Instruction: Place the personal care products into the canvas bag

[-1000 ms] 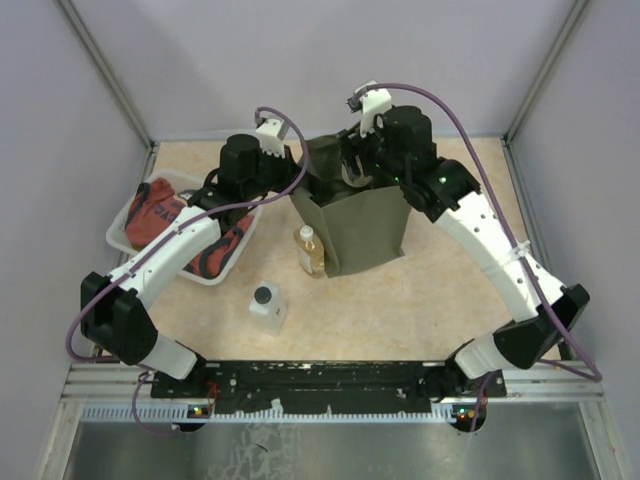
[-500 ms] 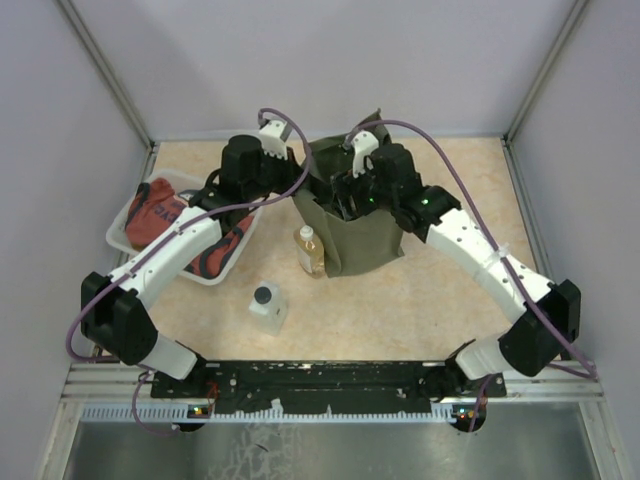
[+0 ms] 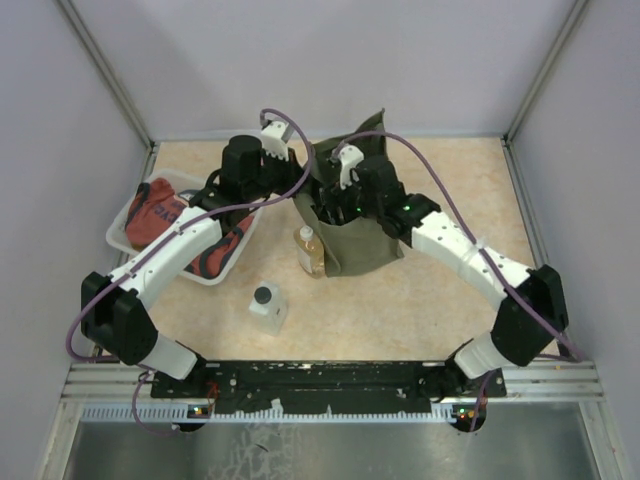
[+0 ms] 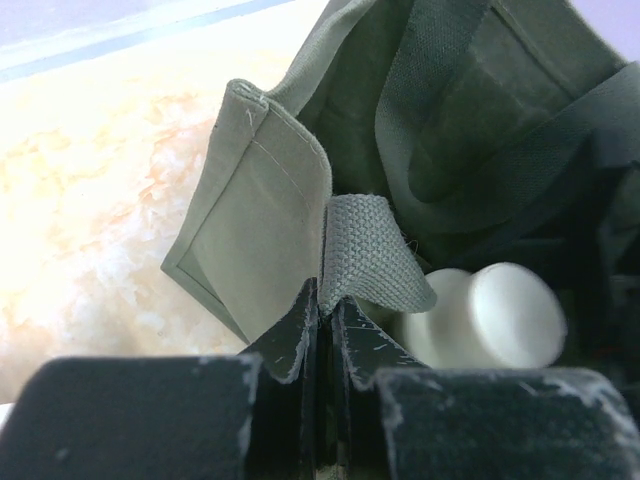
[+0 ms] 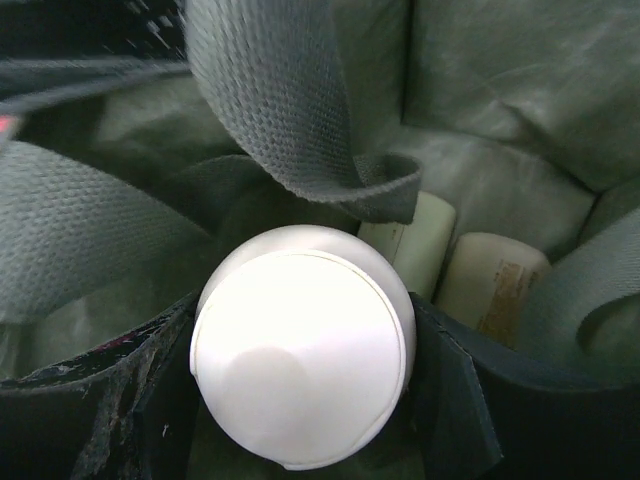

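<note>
Bag upright on the surface, rim pinched open by the left gripper, that arm reaching from the left | right arm has swung in and dipped over the mouth within the last second, right gripper clasping the jar just inside, drop looks imminent | amber bottle and grey bottle wait outside

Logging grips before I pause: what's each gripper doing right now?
Left gripper: closed on the bag's top edge.
Right gripper: closed on a white-lidded jar, down inside the bag.
</note>
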Robot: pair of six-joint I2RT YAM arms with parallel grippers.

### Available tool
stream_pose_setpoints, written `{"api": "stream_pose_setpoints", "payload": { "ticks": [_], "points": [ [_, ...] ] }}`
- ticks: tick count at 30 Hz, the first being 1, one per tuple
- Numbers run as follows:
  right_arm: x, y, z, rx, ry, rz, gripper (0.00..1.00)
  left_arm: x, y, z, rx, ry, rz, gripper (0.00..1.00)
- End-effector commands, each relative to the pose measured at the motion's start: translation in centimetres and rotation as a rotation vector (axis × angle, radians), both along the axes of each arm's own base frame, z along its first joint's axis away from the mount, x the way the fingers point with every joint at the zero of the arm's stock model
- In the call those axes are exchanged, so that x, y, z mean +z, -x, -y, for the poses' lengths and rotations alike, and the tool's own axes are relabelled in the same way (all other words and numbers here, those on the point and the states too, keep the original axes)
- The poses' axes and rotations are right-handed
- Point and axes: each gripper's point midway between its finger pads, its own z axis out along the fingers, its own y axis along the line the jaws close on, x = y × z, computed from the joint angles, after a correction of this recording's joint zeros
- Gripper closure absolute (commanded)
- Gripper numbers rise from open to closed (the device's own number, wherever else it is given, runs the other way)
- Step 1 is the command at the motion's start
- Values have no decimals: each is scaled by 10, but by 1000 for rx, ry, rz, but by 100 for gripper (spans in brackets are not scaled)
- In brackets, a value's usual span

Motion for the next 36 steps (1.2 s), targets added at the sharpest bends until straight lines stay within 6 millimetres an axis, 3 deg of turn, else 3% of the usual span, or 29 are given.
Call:
{"api": "stream_pose_setpoints", "payload": {
  "ticks": [1, 9, 11, 16, 19, 21, 26, 31, 33, 36],
  "points": [
    [1, -12, -24, 11, 19, 42, 100, 11, 0, 2, -15, 20, 24, 100],
    [-21, -22, -26, -23, 89, 7, 99, 14, 4, 0, -17, 24, 33, 100],
    [-21, -21, -25, -24, 94, 5, 93, 15, 4, -1, -17, 25, 35, 100],
    [-11, -19, -21, -28, 103, 13, 45, 14, 4, -1, -17, 24, 35, 100],
    [12, -17, -13, -48, 88, 65, 12, 12, 3, -1, -12, 20, 32, 100],
    [32, -15, -7, -64, 80, 102, 3, 9, 2, -1, -11, 17, 27, 100],
    [90, 0, 13, -106, 66, 193, 1, 7, 1, 1, -11, 19, 21, 100],
    [143, 33, 31, -119, -7, 268, 1, 9, -2, 2, -8, 18, 23, 100],
    [154, 52, 32, -82, -53, 277, 1, 10, -4, 3, -9, 15, 24, 100],
    [155, 82, 24, -2, -103, 266, 1, 10, -7, 4, -6, 14, 23, 100]
  ]
}}
